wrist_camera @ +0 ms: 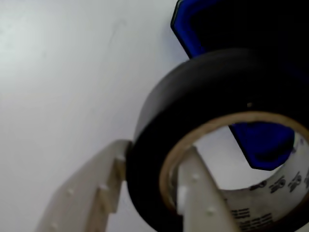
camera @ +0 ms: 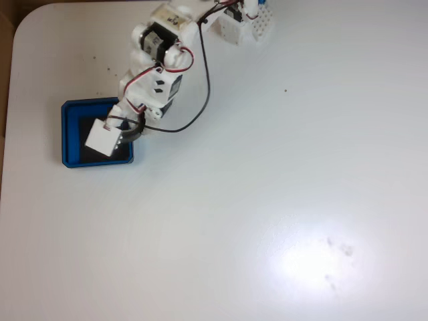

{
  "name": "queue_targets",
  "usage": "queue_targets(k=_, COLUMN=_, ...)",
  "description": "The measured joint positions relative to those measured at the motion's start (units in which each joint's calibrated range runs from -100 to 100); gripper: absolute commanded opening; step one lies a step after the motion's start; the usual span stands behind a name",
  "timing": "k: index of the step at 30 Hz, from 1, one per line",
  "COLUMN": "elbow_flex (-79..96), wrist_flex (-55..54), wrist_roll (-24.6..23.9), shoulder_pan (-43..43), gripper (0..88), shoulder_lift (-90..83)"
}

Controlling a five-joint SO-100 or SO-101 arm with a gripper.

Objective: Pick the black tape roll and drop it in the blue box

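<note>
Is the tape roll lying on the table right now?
No, the gripper holds the tape roll off the table, one finger inside its core and one outside.

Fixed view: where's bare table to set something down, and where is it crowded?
Free: the whole table right of the arm, and the strip below the box. Crowded: upper left, where the gripper holds the roll over the box, and the top edge by the arm's base.
</note>
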Motion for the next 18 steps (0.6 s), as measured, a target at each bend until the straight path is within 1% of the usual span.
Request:
queue_targets(k=8, elbow_flex=-14.1, wrist_flex=3.7, wrist_roll=0.0, shoulder_pan=8.8, gripper=0.5, shoulder_lift=11.3)
queue_targets(k=18, elbow_flex=-22.4, wrist_flex=3.6, wrist_roll=0.0, shoulder_pan=10.3, gripper=0.6, shoulder_lift=20.2)
